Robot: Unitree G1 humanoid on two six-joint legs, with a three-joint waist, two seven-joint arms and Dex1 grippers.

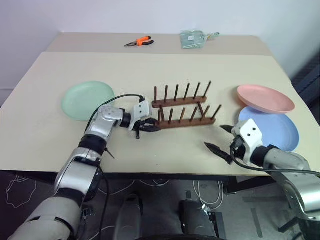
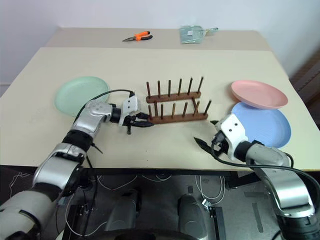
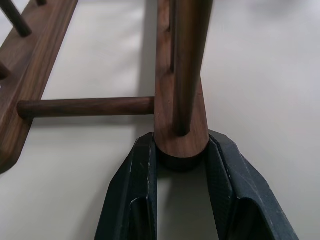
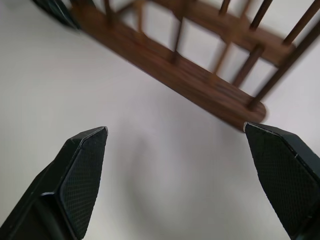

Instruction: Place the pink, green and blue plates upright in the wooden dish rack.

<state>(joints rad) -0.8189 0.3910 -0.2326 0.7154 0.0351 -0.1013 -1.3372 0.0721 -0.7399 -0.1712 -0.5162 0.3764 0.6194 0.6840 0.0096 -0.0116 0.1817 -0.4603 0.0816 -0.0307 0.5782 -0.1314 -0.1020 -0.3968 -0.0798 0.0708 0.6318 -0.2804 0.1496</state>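
The wooden dish rack [image 1: 182,107] stands mid-table, its pegs holding nothing. My left gripper [image 1: 152,126] is shut on the left end of the rack's near rail; the left wrist view shows both fingers [image 3: 135,190] pressed against the rounded rail end [image 3: 170,100]. The green plate [image 1: 87,100] lies flat to the left of the rack. To the rack's right, the pink plate [image 1: 265,98] rests partly over the far edge of the blue plate [image 1: 272,129]. My right gripper [image 1: 215,137] hovers open and empty near the rack's right end, just left of the blue plate.
Orange-handled pliers [image 1: 139,42] and a clear plastic bag [image 1: 192,39] lie at the far side of the table. The table's front edge [image 1: 165,172] runs just below both grippers.
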